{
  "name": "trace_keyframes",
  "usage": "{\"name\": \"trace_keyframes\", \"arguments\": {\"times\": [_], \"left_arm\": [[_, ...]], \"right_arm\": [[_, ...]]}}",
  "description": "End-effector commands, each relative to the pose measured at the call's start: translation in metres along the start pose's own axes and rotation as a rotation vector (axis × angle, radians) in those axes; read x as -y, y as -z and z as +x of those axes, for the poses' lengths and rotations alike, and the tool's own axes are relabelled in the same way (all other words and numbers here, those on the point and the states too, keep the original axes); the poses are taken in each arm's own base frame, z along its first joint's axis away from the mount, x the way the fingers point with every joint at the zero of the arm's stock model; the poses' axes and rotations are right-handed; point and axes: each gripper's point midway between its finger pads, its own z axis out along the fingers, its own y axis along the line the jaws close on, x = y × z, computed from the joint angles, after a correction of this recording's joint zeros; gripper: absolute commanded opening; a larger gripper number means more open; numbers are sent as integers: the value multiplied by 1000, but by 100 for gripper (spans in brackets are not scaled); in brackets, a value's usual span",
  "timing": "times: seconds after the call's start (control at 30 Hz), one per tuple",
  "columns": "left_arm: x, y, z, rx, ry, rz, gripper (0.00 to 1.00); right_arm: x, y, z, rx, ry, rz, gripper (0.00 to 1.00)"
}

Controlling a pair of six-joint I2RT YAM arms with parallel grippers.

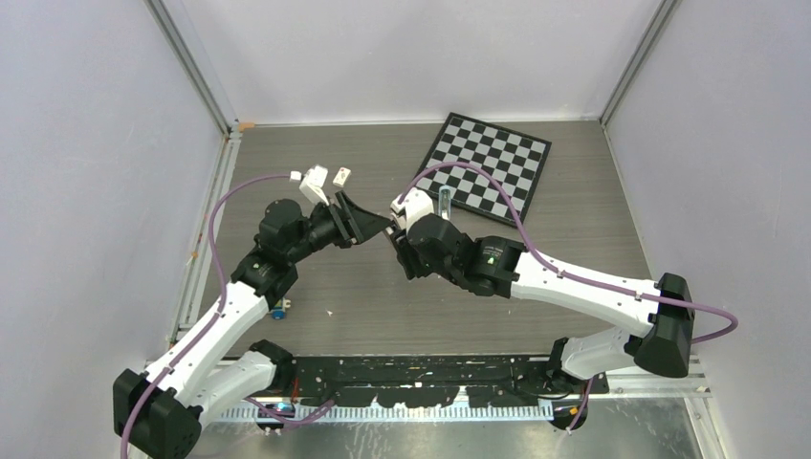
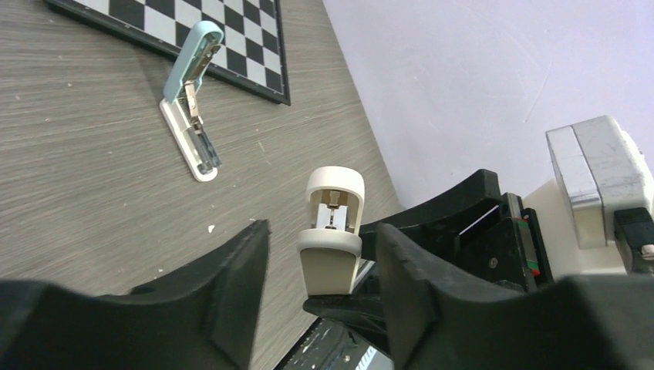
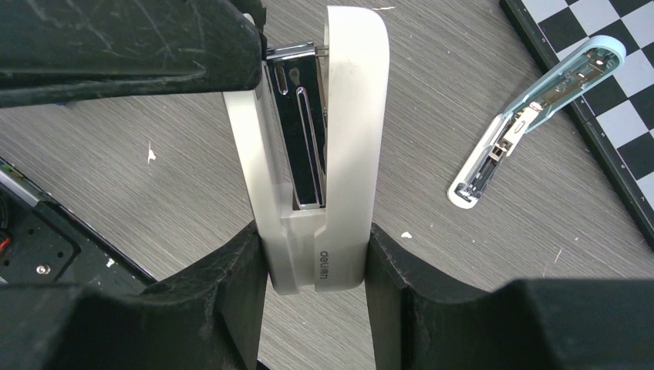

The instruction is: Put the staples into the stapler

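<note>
A cream stapler [image 3: 324,139] is held up off the table, and my right gripper [image 3: 316,243] is shut on its rear end. Its top is hinged slightly open, so the shiny metal magazine [image 3: 297,131] shows. In the left wrist view the stapler's front end [image 2: 333,193] stands between the fingers of my left gripper [image 2: 322,231], with a gap on each side. Both grippers meet over the middle of the table [image 1: 383,229]. A tiny white box [image 1: 342,175], which looks like the staples box, lies just behind the left arm. No loose block of staples is in view.
A pale blue stapler [image 3: 532,116] lies opened out flat on the wood table, its head over the edge of a black-and-white chessboard [image 1: 493,163] at the back right. White walls close in the table on three sides.
</note>
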Motion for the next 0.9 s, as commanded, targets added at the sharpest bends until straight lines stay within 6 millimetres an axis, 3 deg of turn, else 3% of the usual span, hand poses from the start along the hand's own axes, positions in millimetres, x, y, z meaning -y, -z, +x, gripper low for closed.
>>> {"name": "trace_keyframes", "arguments": {"times": [0.0, 0.3, 0.4, 0.53, 0.7, 0.87], "left_arm": [[15, -2, -6, 21, -6, 82, 48], [14, -5, 0, 7, 6, 105, 50], [16, -5, 0, 8, -4, 122, 47], [20, -6, -1, 9, -17, 147, 30], [20, -5, -1, 17, -63, 156, 1], [18, 2, -3, 41, -139, 158, 0]], "right_arm": [[-7, 10, -41, 132, -85, -11, 46], [-13, 7, -43, 144, -107, -26, 46], [-16, 5, -42, 138, -106, -38, 46], [-18, 2, -37, 118, -100, -45, 49], [-19, 3, -31, 109, -92, -61, 62], [-6, 21, -36, 152, -60, -53, 75]]}}
